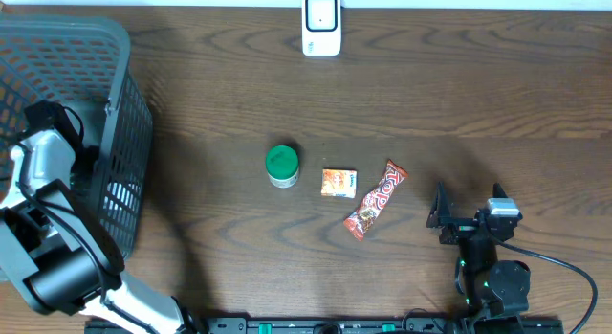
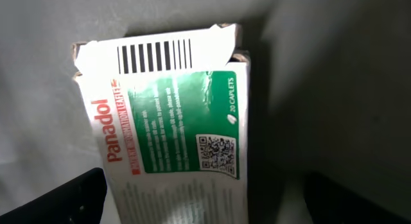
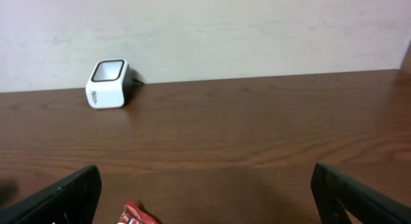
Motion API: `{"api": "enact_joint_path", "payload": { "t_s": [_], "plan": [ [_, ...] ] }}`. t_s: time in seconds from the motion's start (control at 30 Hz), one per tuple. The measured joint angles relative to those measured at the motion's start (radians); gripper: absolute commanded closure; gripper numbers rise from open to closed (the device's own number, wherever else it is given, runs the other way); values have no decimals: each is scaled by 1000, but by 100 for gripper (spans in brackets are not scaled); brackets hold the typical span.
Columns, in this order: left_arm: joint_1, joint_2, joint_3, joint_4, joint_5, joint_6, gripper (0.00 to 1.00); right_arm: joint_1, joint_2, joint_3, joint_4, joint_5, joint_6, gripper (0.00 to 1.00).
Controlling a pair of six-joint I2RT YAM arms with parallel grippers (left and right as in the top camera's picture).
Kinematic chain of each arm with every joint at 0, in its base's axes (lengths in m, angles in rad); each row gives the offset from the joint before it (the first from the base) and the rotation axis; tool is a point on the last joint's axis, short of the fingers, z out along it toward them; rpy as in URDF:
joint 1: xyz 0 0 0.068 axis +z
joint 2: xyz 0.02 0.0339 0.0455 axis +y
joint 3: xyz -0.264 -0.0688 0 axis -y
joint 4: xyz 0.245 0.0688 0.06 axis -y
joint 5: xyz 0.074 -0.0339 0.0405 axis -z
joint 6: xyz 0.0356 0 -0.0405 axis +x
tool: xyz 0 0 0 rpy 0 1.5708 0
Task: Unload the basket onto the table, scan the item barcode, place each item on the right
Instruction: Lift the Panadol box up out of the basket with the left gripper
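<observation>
Three items [image 1: 339, 182] lie centrally, well apart from scanner [image 1: 321, 24] and basket [image 1: 134, 133].

You get soft, even light in the overhead view: the dark table [image 1: 459, 85] shows its grain without glare, the white scanner [image 1: 321, 24] is nearly blown out, and shadows are faint. Your left wrist view is dim. The box [image 2: 186, 121] is lit hard on its left, its top flap is washed white, and the right half sinks into shadow. Your right wrist view is bright, with a pale wall [image 3: 257, 31] and a soft bottom edge.
</observation>
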Motion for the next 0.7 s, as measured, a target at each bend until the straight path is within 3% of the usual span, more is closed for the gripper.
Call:
{"api": "enact_joint_path", "payload": {
  "t_s": [0.13,0.47,0.7],
  "plan": [
    [0,-14,-27,40,12,-2,40,0,0,0,0,0,0,1],
    [0,-22,-35,39,13,-3,42,0,0,0,0,0,0,1],
    [39,-34,40,-85,25,2,43,0,0,0,0,0,0,1]
  ]
}}
